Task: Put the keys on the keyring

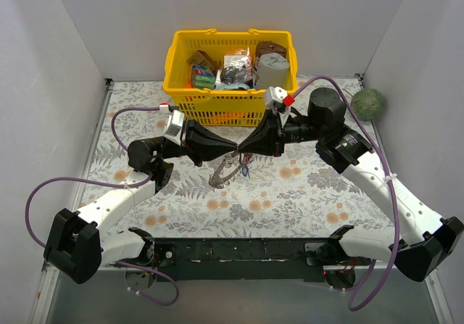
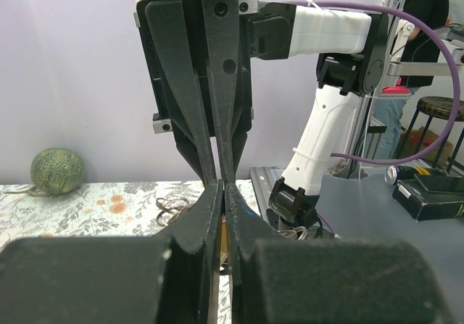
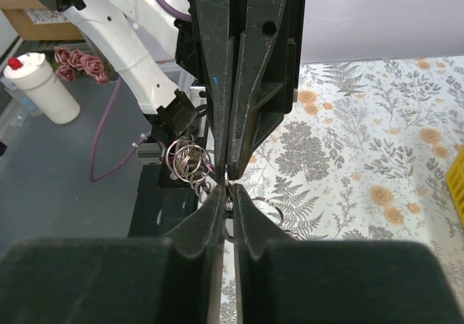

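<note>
Desk (image 1: 304,193) is closed by white walls at 9, 12 and 3 o'clock; open room stays toward 6 o'clock. Yellow basket (image 1: 217,110) stands at 12 o'clock, just behind the tools, and a green ball (image 1: 368,103) sits at 2 o'clock. Left tool (image 1: 232,148) and right tool (image 1: 244,148) meet tip to tip at centre, both clenched on the keyring (image 1: 225,172), which hangs at their 6 o'clock. The keys (image 1: 246,166) beside it are too small to tell apart.

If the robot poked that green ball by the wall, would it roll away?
Probably, since the green ball looks round. Its rough, stringy-looking surface might slow it, and the wall beside it would likely stop it that way.
</note>
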You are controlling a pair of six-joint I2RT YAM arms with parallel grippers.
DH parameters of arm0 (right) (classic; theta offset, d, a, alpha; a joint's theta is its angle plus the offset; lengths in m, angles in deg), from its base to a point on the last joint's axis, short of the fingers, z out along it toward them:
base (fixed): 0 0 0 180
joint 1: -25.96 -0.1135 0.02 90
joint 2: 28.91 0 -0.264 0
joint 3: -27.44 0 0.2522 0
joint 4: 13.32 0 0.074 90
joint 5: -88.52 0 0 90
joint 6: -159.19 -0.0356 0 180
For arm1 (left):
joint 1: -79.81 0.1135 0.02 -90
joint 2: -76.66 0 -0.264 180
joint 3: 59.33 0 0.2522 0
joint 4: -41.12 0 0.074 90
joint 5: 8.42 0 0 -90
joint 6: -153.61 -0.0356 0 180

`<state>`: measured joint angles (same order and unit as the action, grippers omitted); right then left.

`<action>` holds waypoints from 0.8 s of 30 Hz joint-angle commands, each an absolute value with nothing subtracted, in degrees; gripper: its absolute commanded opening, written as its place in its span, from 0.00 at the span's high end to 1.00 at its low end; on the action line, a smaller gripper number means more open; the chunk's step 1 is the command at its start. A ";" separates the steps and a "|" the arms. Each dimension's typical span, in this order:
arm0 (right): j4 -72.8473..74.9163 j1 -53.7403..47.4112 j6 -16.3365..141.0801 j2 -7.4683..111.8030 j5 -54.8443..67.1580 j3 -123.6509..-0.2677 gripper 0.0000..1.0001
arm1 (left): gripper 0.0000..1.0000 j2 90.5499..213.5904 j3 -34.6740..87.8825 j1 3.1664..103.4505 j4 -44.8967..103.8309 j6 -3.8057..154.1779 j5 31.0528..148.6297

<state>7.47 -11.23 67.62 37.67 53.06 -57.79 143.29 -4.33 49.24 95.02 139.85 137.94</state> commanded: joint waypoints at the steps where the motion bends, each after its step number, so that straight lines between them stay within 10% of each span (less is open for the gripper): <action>1: 4.66 -11.04 66.81 37.44 51.25 -57.87 0.93 | 1.00 141.61 -1.88 49.05 97.94 140.33 136.60; 12: 14.22 -11.04 71.99 39.63 48.09 -62.08 0.99 | 1.00 140.48 0.13 49.05 87.78 134.81 138.79; 24: 41.47 -11.04 90.18 47.55 46.33 -77.64 0.99 | 0.64 138.36 14.62 48.96 38.05 103.37 138.71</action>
<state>33.15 -11.21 83.14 46.74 47.07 -72.47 140.13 9.07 49.26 60.07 117.58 139.40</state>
